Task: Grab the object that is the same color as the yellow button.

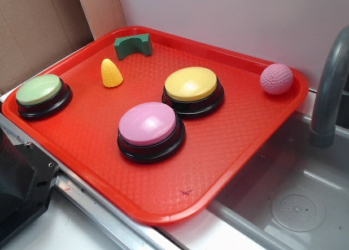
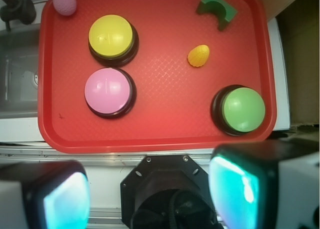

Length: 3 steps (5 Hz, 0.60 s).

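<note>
A small yellow toy corn cob (image 1: 112, 73) (image 2: 198, 55) lies on the red tray (image 1: 229, 152) (image 2: 165, 119), between the green arch block and the green-topped button. The yellow button (image 1: 191, 84) (image 2: 111, 36) stands near the tray's middle, with a black base. In the wrist view my gripper (image 2: 150, 194) hangs high above the robot base, off the tray's near edge, far from the corn. Its two pads (image 2: 67, 201) stand wide apart with nothing between them. The exterior view does not show the gripper.
A pink-topped button (image 1: 148, 124) (image 2: 108, 91) and a green-topped button (image 1: 39, 90) (image 2: 243, 109) share the tray. A green arch block (image 1: 132, 45) (image 2: 217, 7) and a pink knitted ball (image 1: 276, 78) (image 2: 64, 2) sit at its far corners. Beside the tray lie a sink basin (image 1: 294, 206) and a grey faucet (image 1: 330, 91).
</note>
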Motion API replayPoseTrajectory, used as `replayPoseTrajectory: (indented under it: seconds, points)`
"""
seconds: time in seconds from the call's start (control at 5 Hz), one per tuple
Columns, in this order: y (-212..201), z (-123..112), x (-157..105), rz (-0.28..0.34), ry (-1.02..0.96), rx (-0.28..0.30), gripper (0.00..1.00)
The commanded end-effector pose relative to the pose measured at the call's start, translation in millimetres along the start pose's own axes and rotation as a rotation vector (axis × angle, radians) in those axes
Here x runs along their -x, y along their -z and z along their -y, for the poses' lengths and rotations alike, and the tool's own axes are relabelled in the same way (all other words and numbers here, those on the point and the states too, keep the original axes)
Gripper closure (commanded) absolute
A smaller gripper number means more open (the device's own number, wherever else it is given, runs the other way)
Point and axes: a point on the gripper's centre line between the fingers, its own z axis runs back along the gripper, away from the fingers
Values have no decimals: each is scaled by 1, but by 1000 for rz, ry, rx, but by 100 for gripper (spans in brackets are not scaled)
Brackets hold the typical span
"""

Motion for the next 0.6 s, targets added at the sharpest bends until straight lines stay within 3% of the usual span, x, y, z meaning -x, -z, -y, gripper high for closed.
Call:
replayPoseTrajectory:
  seconds: [0.0, 0.2, 0.4]
  points:
    - [0, 0, 0, 0, 0, 0, 0]
    - [52, -50, -37, -56, -222, -113, 0]
    - [83, -78, -74, 33, -365, -92, 0]
